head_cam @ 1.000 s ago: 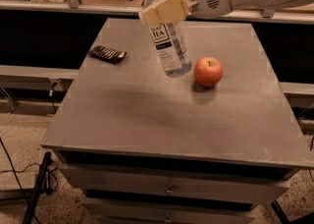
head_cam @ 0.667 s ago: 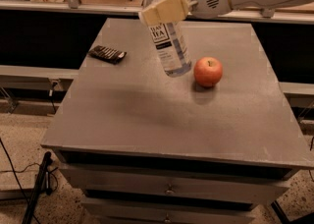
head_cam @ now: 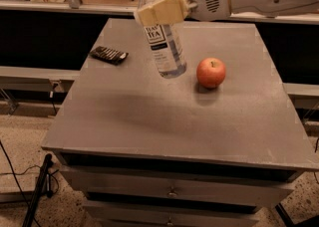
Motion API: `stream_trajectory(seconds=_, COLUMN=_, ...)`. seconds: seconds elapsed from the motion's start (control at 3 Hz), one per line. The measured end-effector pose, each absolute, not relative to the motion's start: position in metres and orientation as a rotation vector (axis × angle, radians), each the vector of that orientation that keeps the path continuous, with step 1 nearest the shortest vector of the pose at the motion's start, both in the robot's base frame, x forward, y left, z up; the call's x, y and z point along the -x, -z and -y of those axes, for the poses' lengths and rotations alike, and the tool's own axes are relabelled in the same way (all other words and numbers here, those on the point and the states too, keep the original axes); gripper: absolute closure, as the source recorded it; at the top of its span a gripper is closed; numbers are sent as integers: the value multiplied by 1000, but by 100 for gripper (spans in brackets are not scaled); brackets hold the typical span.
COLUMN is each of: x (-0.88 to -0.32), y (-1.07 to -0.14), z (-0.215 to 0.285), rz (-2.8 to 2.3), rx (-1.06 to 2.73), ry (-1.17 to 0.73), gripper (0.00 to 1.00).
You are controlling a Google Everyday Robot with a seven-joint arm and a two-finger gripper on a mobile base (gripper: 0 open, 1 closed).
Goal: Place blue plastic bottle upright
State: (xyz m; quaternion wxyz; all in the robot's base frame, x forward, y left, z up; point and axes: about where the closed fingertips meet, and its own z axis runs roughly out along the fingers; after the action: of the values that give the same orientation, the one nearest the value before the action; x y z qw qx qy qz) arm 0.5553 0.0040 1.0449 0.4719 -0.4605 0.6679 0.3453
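Note:
The blue plastic bottle (head_cam: 165,47) is clear and bluish, with a white cap at the top and a pale label with dark print. It is nearly upright, tilted slightly with the cap to the left, and its base is well above the grey table top (head_cam: 149,116). My gripper (head_cam: 160,10) comes in from the upper right on a white arm. Its cream fingers (head_cam: 164,12) are shut on the bottle's upper part, just below the neck.
A red apple (head_cam: 211,72) sits on the table just right of the bottle. A dark flat device (head_cam: 108,55) lies at the back left. The table has drawers below its front edge. Shelving with bags stands behind. Cables and a stand are on the floor at left.
The bottle and gripper have moved slightly to the left between the earlier frames and now.

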Motion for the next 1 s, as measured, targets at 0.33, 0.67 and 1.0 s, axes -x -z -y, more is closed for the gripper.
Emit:
stream_trajectory(seconds=0.33, x=-522, y=-1066, z=-5, rz=-1468, rx=1142, ry=-887, gripper=100)
stream_trajectory(seconds=0.67, x=-490, y=-1080, z=-3, rz=-1328, rx=1146, ry=-919, gripper=100)
stream_trajectory(seconds=1.0, x=-478, y=-1087, z=-1, rz=-1278, rx=1148, ry=-913, gripper=100)
